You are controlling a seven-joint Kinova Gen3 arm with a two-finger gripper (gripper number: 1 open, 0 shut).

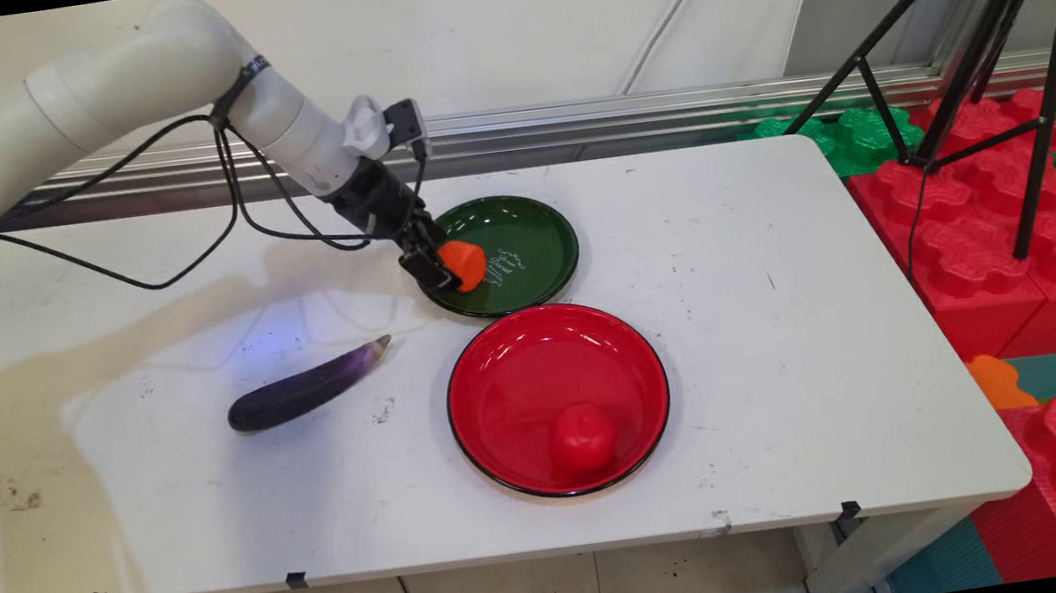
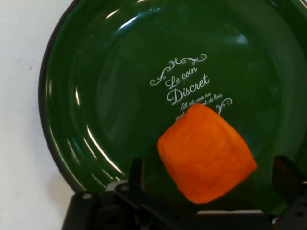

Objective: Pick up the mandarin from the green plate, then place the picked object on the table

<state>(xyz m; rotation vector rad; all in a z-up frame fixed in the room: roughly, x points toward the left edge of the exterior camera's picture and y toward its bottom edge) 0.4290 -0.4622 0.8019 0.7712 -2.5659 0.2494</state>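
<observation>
Gripper [image 1: 440,265] is seen at the green plate's [image 1: 529,226] nine o'clock rim, hung from the white arm [image 1: 158,70] that enters from the upper left; an orange piece of food [image 1: 464,264], perhaps a carrot chunk, is seen at the fingertips, over the plate's left part. In the hand view the orange piece [image 2: 206,154] lies between the two fingers [image 2: 136,173], which stand wide on either side of it; a gap is seen at each side, so the jaws are judged open rather than clamped, though whether the piece rests on the plate [image 2: 115,96] or is touched from beneath cannot be told. White lettering [image 2: 188,86] reading "Le coin Discret" is printed on the plate's floor, just above the piece. At six o'clock from the green plate, just beside it, a red plate [image 1: 497,371] is set, with a red tomato [image 1: 583,439] in its near part. A purple eggplant [image 1: 308,388] lies on the white table [image 1: 797,354], at nine o'clock from the red plate and apart from it.
</observation>
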